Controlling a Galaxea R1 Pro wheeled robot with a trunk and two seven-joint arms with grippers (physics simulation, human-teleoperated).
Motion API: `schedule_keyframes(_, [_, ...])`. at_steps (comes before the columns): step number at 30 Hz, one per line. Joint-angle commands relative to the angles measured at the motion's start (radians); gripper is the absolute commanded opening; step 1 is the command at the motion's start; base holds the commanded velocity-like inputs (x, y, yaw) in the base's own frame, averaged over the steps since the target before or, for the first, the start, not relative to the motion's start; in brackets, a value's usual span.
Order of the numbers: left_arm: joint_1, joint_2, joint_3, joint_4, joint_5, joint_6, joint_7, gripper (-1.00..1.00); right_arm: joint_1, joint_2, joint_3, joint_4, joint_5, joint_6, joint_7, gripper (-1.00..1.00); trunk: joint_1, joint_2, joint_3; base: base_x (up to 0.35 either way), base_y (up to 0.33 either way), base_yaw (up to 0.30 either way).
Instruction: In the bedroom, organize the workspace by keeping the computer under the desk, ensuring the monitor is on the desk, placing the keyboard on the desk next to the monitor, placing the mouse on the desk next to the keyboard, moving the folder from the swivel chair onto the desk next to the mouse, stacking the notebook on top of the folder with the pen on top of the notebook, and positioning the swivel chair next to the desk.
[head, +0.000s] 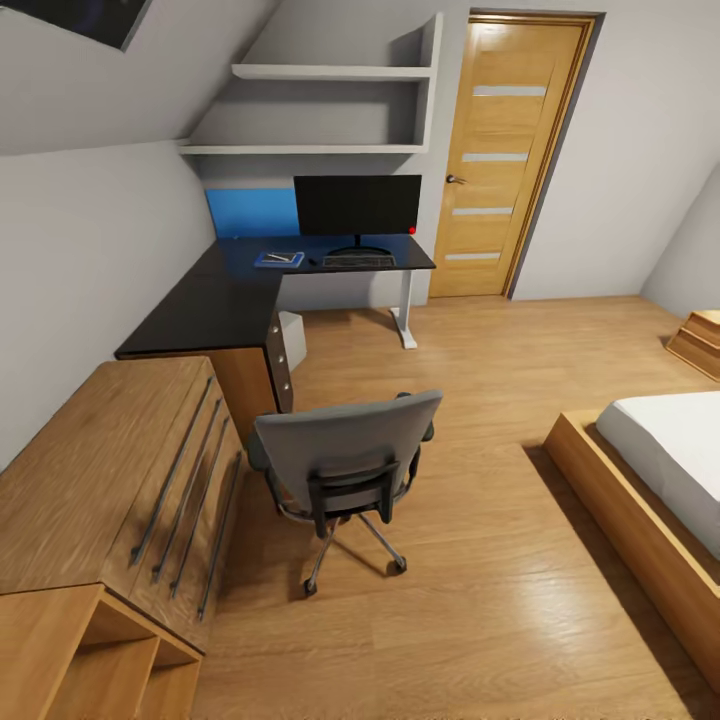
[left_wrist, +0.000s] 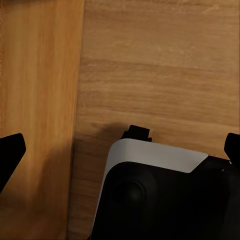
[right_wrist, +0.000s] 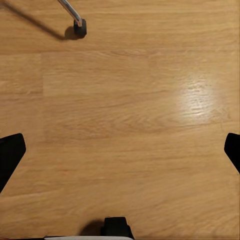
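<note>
So the big L-shaped desk with the glossy black top (head: 215, 300) sits in the far left corner under the white wall shelves, with a white leg on its right end. The grey upholstered swivel chair with black frame and chrome star base (head: 345, 465) stands on the wood floor well apart from the desk's far wing, back turned to the camera, just beside the light wooden drawer unit (head: 95, 480). On the desk's far wing the wide black flat monitor (head: 357, 205) stands upright, and the slim dark keyboard (head: 358, 261) lies right in front of its base. Left of the keyboard is the flat bright blue folder (head: 279, 259) with something thin and pale on it — too small to make out. The pale grey-white computer tower (head: 292, 338) peeks out under the desk.

Both claws hang over the floor, fingers spread wide apart, holding nothing: the left gripper (left_wrist: 120, 150) and the right gripper (right_wrist: 120, 150) — one chair castor (right_wrist: 79, 27) shows in the right wrist view.
</note>
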Motion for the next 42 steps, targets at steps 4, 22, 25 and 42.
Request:
schedule_keyframes(4, [-0.001, 0.0, -0.009, -0.001, 0.006, -0.002, 0.006, 1.0, -0.001, 0.0, 0.009, 0.0, -0.004, -0.002, -0.007, 1.0, 0.0, -0.001, -0.001, -0.028, 0.014, 0.0])
schedule_keyframes(22, [-0.001, -0.002, -0.01, -0.001, 0.006, -0.003, 0.005, 1.0, -0.001, 0.001, 0.009, 0.0, -0.005, -0.001, -0.007, 1.0, 0.0, -0.001, -0.001, -0.078, 0.002, 0.0])
schedule_keyframes(25, [-0.001, -0.003, -0.01, -0.001, 0.006, -0.003, 0.006, 1.0, -0.001, 0.001, 0.009, 0.0, -0.005, -0.001, -0.007, 1.0, 0.0, -0.001, -0.001, -0.094, 0.0, 0.0])
schedule_keyframes(42, [-0.001, -0.004, -0.01, -0.008, 0.003, -0.007, 0.007, 1.0, -0.001, 0.001, 0.009, 0.0, -0.005, -0.001, -0.007, 1.0, 0.004, -0.008, -0.004, -0.014, 0.0, 0.0])
